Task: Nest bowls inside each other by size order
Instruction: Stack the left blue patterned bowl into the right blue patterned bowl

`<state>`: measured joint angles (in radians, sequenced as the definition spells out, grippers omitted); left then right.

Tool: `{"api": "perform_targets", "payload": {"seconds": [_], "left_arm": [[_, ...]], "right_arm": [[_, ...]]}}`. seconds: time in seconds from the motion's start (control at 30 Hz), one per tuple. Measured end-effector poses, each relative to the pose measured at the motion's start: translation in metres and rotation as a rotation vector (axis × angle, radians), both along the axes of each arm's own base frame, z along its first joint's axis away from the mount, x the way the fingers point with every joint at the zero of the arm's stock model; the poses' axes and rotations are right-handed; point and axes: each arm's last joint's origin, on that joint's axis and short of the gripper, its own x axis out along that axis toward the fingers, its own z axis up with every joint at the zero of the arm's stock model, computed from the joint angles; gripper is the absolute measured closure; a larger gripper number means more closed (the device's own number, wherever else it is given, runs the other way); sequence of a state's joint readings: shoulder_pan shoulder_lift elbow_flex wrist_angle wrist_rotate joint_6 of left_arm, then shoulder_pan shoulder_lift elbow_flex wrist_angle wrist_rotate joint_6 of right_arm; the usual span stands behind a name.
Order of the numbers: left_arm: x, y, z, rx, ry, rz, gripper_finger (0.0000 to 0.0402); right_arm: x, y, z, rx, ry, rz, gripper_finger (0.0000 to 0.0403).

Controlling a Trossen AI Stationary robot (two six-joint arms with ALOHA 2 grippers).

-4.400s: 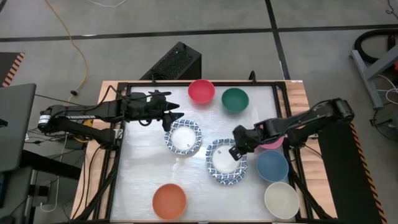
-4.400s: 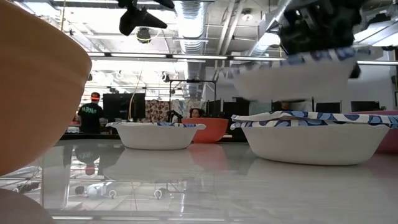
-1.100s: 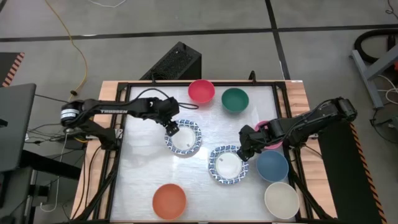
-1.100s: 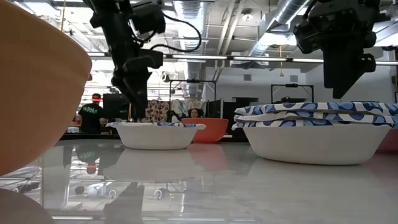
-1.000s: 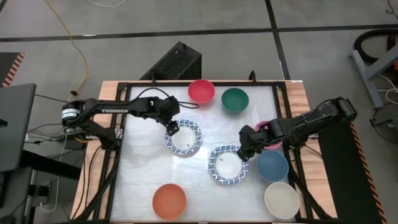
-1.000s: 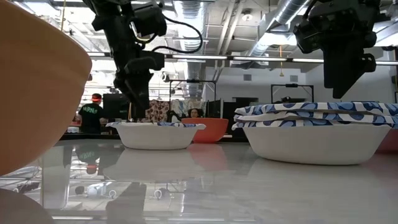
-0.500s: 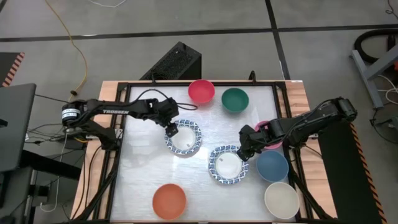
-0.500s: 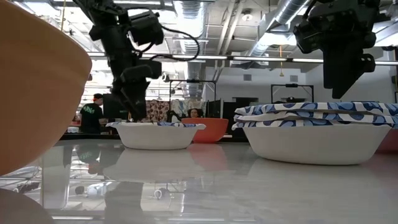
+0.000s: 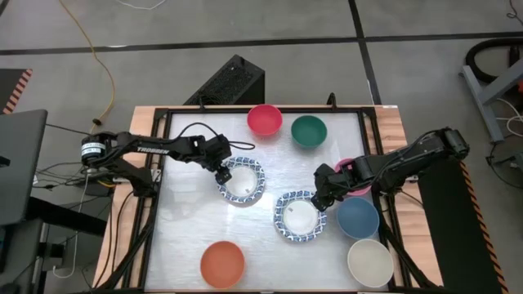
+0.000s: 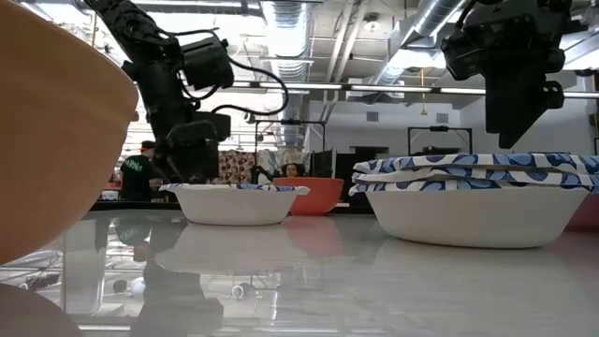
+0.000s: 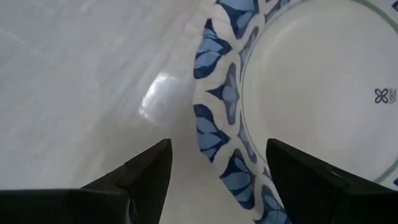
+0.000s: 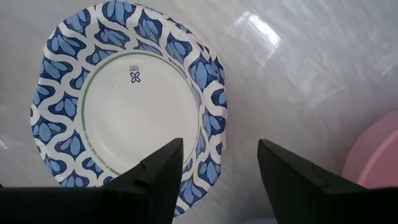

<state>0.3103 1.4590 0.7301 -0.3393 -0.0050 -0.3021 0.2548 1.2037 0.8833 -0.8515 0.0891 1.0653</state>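
patterned bowl, left: we see it (image 9: 242, 180) upright, mouth up, white centre showing, on the table (image 9: 188, 237) a little toward the far edge and left of the middle; round, so it has no long axis.
patterned stack: a second patterned bowl (image 9: 299, 217) sits mouth up near the table's middle, toward the right edge; from the low view its rims (image 10: 477, 172) lie layered on one another, so we read it as several bowls nested.
plain bowls: red (image 9: 265, 119) and teal (image 9: 309, 131) stand side by side at the far edge; pink (image 9: 357, 184), blue (image 9: 359, 218) and cream (image 9: 370, 262) run in a line down the right edge; orange (image 9: 222, 265) sits at the near edge, left of centre. All mouths up.
left gripper: it (image 9: 221, 171) sits low at the left bowl's far-left rim, fingers (image 11: 149, 171) spread, one outside the rim and one over the bowl's inside, with the rim between them but not pinched.
right gripper: it (image 9: 320, 199) hangs over the far-right rim of the stack, fingers (image 12: 163, 168) spread apart and holding nothing.
change: we note that the left gripper has dropped lower and slid toward the left edge over the last second; the right gripper and every bowl have stayed put.
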Motion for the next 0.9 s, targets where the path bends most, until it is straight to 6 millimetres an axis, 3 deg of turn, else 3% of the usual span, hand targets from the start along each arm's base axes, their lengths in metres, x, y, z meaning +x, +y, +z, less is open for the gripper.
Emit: {"api": "perform_targets", "payload": {"seconds": [0.2,0.57,0.9], "left_arm": [[-0.0002,-0.0004,-0.0004,-0.016,-0.003,0.010,0.0199],[-0.0002,-0.0015,-0.0004,-0.057,-0.013,0.010,0.0384],[0.0002,-0.0024,-0.0003,-0.140,-0.035,0.094,0.0399]], "right_arm": [[0.0010,-0.0003,0.0005,-0.014,-0.015,-0.007,0.0175],[0.0022,-0.0003,0.0010,-0.014,-0.029,-0.018,0.0175],[0.0025,-0.0019,0.0010,-0.022,-0.034,-0.062,0.0175]]}}
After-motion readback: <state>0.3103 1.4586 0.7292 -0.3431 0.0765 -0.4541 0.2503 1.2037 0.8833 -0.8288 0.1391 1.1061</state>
